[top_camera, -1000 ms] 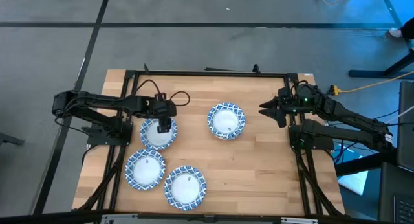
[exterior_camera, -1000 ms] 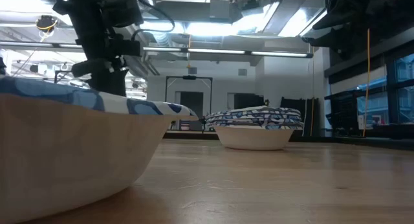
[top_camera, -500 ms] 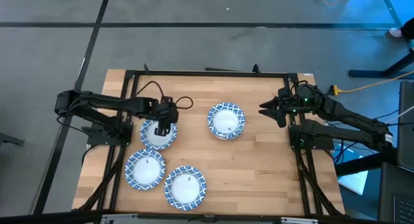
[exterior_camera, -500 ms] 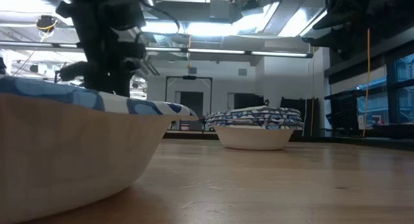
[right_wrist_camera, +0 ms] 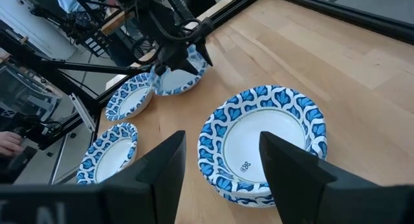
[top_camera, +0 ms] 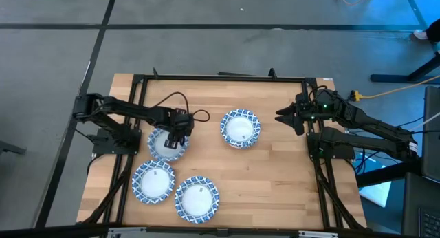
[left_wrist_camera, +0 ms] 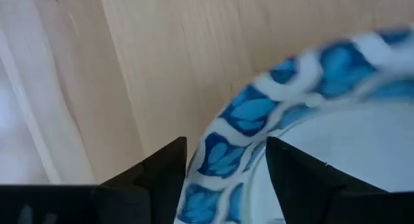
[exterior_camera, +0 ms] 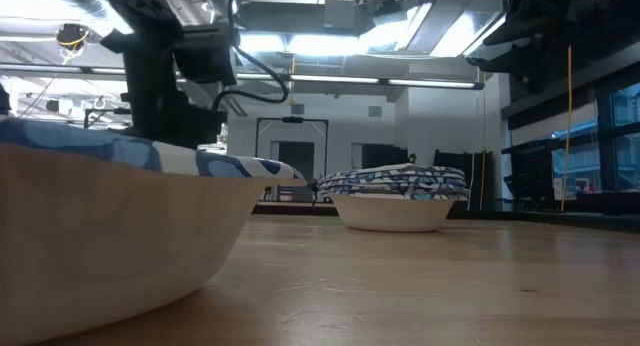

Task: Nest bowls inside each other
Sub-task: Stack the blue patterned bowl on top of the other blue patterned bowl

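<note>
Several white bowls with blue-patterned rims sit on their bases on the wooden table. A nested stack (top_camera: 240, 128) (right_wrist_camera: 262, 143) (exterior_camera: 400, 201) is at the centre. Single bowls sit at the left (top_camera: 165, 144) (right_wrist_camera: 176, 78) and toward the near edge (top_camera: 153, 181) (top_camera: 196, 199). My left gripper (top_camera: 177, 137) (left_wrist_camera: 223, 185) is open over the left bowl's right rim. My right gripper (top_camera: 280, 117) (right_wrist_camera: 223, 179) is open and waits above the table, right of the stack. My left gripper points down from above and straddles the left bowl's rim band (left_wrist_camera: 226, 153). One finger (left_wrist_camera: 304, 179) is inside the bowl and the other (left_wrist_camera: 158, 179) outside. I cannot tell whether either finger touches the rim. The bowl rests on the table.
A black frame rail (top_camera: 220, 78) runs around the tabletop. Bare wood lies between the stack and the right arm (top_camera: 275, 169). In the low view the nearest bowl (exterior_camera: 100, 236) fills the left foreground and hides the bowl under my left gripper.
My left gripper has moved a little toward the table's near and right edges, from the left bowl's far rim to its right rim, and its arm has swung right behind it. The bowls have stayed in place.
</note>
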